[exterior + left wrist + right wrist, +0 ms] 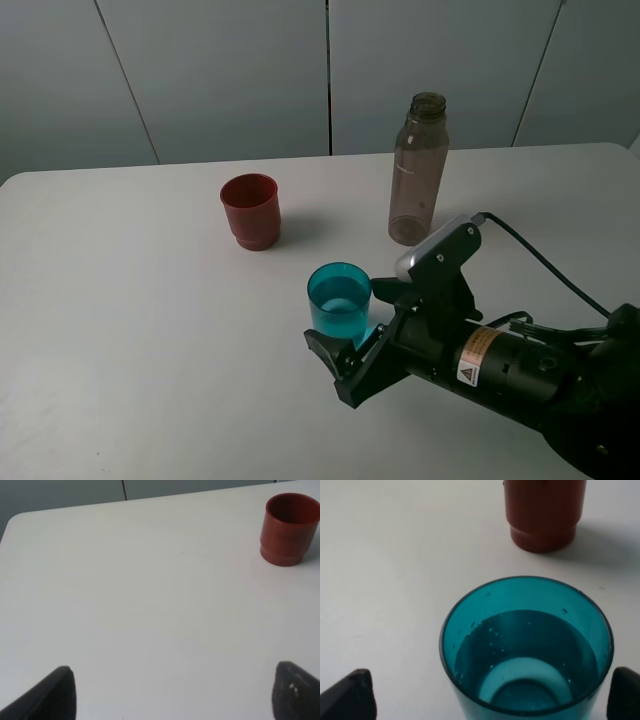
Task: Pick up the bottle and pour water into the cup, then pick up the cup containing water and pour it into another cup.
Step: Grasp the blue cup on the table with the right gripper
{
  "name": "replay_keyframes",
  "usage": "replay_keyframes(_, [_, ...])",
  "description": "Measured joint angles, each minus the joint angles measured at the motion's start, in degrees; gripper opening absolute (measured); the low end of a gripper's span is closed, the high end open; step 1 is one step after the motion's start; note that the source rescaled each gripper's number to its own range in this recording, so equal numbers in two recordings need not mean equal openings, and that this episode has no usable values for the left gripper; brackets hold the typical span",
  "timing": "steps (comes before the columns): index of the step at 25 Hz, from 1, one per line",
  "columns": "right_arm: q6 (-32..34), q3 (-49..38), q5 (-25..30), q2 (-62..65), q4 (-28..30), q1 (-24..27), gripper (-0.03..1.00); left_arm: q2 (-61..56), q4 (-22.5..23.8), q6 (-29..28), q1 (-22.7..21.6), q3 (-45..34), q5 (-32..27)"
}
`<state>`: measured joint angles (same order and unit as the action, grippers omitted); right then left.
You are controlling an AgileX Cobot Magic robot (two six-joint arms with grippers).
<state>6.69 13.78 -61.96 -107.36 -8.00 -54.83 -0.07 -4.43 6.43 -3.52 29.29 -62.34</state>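
The teal cup point(339, 300) stands upright near the middle of the white table point(120, 300), holding water about halfway up point(527, 650). My right gripper point(356, 325) is open, with one finger on each side of the cup and no grip on it; in the right wrist view the right gripper point(487, 700) shows its dark fingertips point(350, 695) apart from the cup's walls. The red cup point(250, 210) stands behind and to the left, and also shows as the red cup point(545, 515) point(290, 530). The capless grey-brown bottle point(418, 170) stands upright at the back right. My left gripper point(175, 700) is open over bare table.
The right arm's black body and cable point(520, 365) lie across the front right of the table. A grey panelled wall point(230, 70) runs behind the table's far edge. The left arm is out of the exterior view.
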Motion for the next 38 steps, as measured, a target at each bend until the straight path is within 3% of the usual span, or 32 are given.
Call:
replay_keyframes(18, [-1.1,0.1,2.4,0.0,-1.6,0.1,1.00,0.0,0.0,0.0,0.0,0.0,0.0])
replay_keyframes(22, [-1.2,0.1,2.8,0.0,1.0,2.0,1.00,0.0,0.0,0.0,0.0,0.0,0.0])
replay_keyframes(38, [0.2,7.7,21.5,0.0,10.3,8.6,1.00,0.0,0.0,0.0,0.0,0.0,0.0])
